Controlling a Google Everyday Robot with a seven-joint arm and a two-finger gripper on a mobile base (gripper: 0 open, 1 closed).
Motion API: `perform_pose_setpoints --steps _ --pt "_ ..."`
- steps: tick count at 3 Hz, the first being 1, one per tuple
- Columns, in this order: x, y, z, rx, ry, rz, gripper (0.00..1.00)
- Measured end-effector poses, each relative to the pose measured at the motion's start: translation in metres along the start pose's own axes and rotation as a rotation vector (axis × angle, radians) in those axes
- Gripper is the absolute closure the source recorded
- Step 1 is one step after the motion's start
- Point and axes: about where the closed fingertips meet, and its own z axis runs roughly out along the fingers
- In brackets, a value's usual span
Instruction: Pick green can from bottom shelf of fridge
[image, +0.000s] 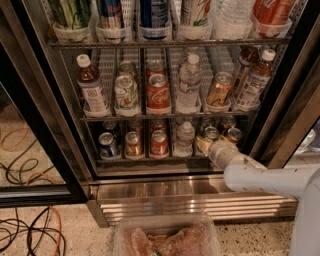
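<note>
Lower right of frame: white arm (262, 178) extends level, leftward into fridge (56, 125) bottom shelf (145, 159); gripper (210, 147) against green can (210, 134), open or closed cannot tell.

The gripper (204, 144) is low on the right, among short cans. Just left of it stands a small water bottle (185, 139), then a red can (159, 143), a gold can (134, 144) and a blue can (107, 145). Above it is a bronze-gold can (218, 90). Below and to its left is a clear tub (165, 239) of pinkish contents, and far left lie floor cables (30, 235).
</note>
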Motion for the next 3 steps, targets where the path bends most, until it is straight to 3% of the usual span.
perform_pose_setpoints --steps 1,3 --pt "0.0 0.0 0.0 0.0 0.0 0.0 0.99" --pt "-0.011 0.007 -0.02 -0.075 0.034 0.045 1.0"
